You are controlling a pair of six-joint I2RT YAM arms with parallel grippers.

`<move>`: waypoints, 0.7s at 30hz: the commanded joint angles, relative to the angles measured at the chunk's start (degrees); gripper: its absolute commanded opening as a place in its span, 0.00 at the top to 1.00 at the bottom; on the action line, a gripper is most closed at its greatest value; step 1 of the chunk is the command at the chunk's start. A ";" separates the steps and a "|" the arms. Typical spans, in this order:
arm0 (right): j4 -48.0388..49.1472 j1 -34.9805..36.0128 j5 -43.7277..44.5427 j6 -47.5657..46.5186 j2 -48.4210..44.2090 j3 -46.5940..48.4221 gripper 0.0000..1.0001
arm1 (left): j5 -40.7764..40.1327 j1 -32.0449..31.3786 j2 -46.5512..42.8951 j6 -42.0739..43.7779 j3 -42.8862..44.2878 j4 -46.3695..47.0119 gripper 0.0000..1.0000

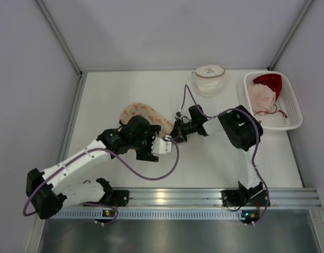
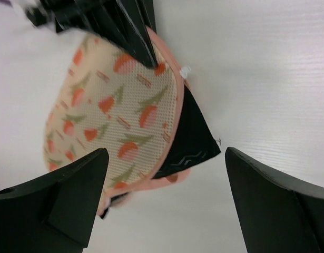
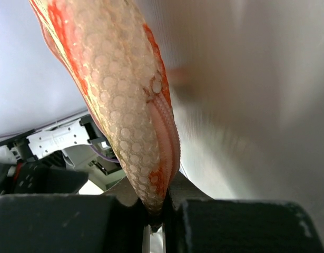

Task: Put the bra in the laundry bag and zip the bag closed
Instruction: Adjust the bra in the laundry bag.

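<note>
The laundry bag (image 1: 144,114) is peach mesh with an orange tulip print (image 2: 114,121) and lies at the table's middle. A black corner of the bra (image 2: 192,138) sticks out of the bag's open edge. My left gripper (image 2: 165,171) hovers just short of that corner, wide open, with nothing between its fingers (image 2: 72,184). It shows in the top view (image 1: 166,142) at the bag's near edge. My right gripper (image 3: 156,213) is shut on the bag's mesh edge (image 3: 127,116) beside the zipper band, at the bag's right end (image 1: 178,133).
A white basket (image 1: 294,113) at the back right holds red and pink garments. A round white pouch (image 1: 208,80) stands at the back centre. Grey walls close in the table on three sides.
</note>
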 commanded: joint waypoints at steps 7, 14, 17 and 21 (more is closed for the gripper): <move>-1.09 -0.49 -0.75 2.66 -0.97 -1.62 1.00 | -3.91 2.11 -2.60 -16.87 -9.12 15.32 0.02; -0.13 -0.40 -1.54 3.80 -1.42 -2.50 1.00 | -8.47 2.11 1.71 -14.51 -11.41 21.56 0.02; 0.40 -0.49 -1.98 4.32 -1.68 -2.67 1.00 | -7.96 2.20 1.80 -13.10 -12.20 23.76 0.02; 0.49 -0.40 -2.51 4.77 -1.68 -2.41 1.00 | -6.90 2.20 1.45 -11.78 -13.08 24.11 0.02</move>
